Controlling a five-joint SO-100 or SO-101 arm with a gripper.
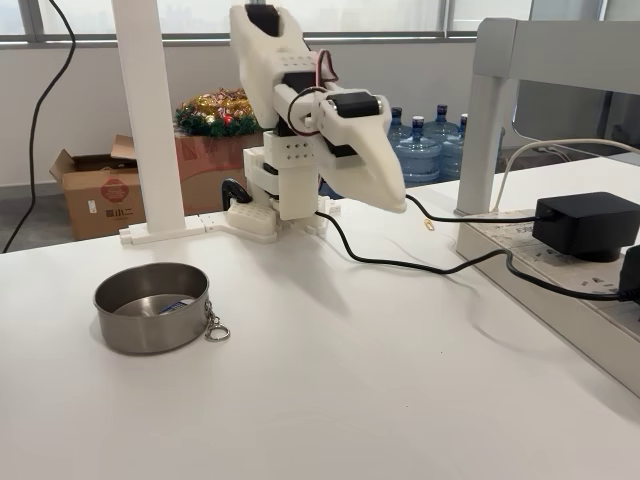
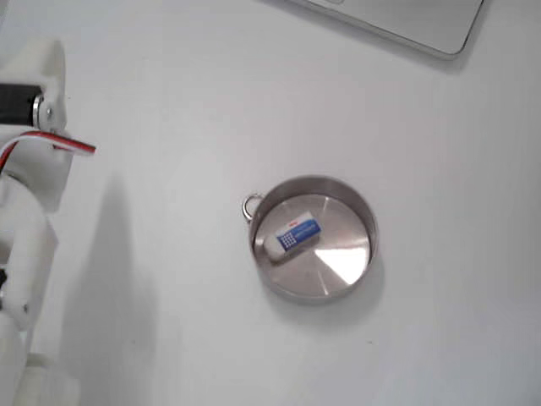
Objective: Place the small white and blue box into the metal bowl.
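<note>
The metal bowl (image 1: 150, 338) stands on the white table at the left in a fixed view, its keyring chain (image 1: 216, 329) hanging off the right side of the rim. The small white and blue box (image 1: 177, 305) lies inside it. From above, the box (image 2: 293, 236) rests flat on the floor of the bowl (image 2: 373, 230), towards the keyring (image 2: 251, 205), blue face up. My gripper (image 1: 397, 202) hangs folded near the arm's base, well to the right of the bowl and above the table. Its fingers are pressed together with nothing between them.
A black cable (image 1: 400, 264) runs across the table from the arm's base to a power strip (image 1: 560, 275) carrying a black adapter (image 1: 585, 225) at the right. A white post (image 1: 150, 120) stands behind the bowl. A laptop corner (image 2: 406, 21) lies at the top of a fixed view.
</note>
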